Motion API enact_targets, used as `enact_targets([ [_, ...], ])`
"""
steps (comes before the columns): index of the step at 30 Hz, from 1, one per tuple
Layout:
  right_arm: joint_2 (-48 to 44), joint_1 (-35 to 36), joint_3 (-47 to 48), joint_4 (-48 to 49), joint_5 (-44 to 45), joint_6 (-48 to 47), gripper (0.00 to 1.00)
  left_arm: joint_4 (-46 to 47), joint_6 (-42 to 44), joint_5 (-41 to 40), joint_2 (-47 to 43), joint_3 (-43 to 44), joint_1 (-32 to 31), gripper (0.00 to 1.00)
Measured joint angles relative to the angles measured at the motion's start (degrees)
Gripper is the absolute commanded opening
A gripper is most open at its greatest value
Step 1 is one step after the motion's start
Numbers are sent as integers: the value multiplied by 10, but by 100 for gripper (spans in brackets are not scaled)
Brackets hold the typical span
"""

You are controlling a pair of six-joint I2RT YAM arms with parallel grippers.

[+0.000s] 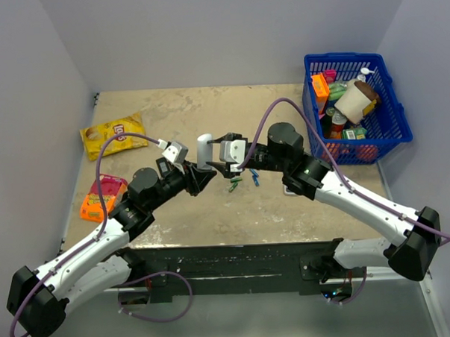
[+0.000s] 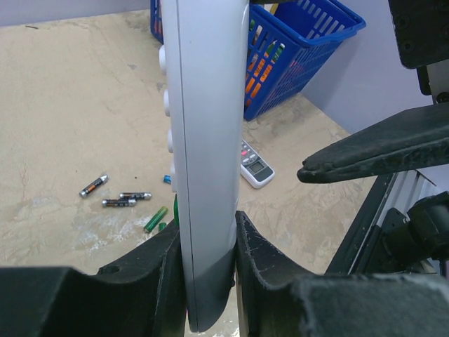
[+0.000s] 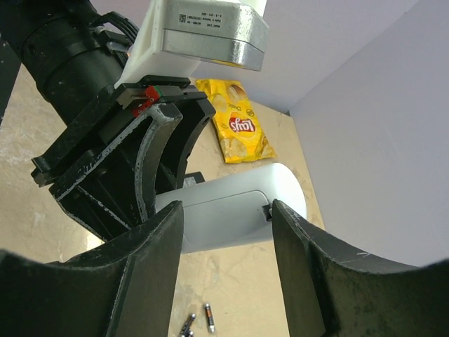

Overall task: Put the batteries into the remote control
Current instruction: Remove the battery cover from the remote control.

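Two green batteries (image 2: 156, 219) lie loose on the table (image 1: 170, 111), close together, just below and in front of the raised grippers. Two blue cells lie near them, and three dark cells (image 2: 126, 201) are scattered a little further off.

The remote (image 1: 203, 148) stands upright above the table. The left gripper (image 2: 207, 225) is clamped on its lower end, one finger pressed to each flat face. The right gripper (image 3: 226, 210) is at the remote's upper end with its jaws spread, both fingers on the same side of the rounded white body. In the left wrist view the one finger that shows is clearly apart from the remote. Whether the other finger touches it cannot be told.

The blue basket (image 1: 391, 131) sits at the table's far right corner, well apart from the remote. It is packed with small goods: an orange box (image 1: 320, 84), a white roll (image 1: 354, 101) with a brown end, a green carton (image 1: 352, 133) and some red items too jumbled to name.

A grey-white remote (image 2: 256, 165) with a small display lies between the basket and the batteries. A yellow chip bag (image 1: 113, 134) lies at the far left.
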Motion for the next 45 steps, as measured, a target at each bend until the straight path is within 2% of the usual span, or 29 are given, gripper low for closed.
enact_targets([
  [32, 7, 0, 11, 0, 15, -15, 56, -5, 0, 14, 1, 1, 3, 0],
  [45, 7, 0, 11, -5, 14, -16, 48, -14, -7, 3, 1, 4, 3, 0],
])
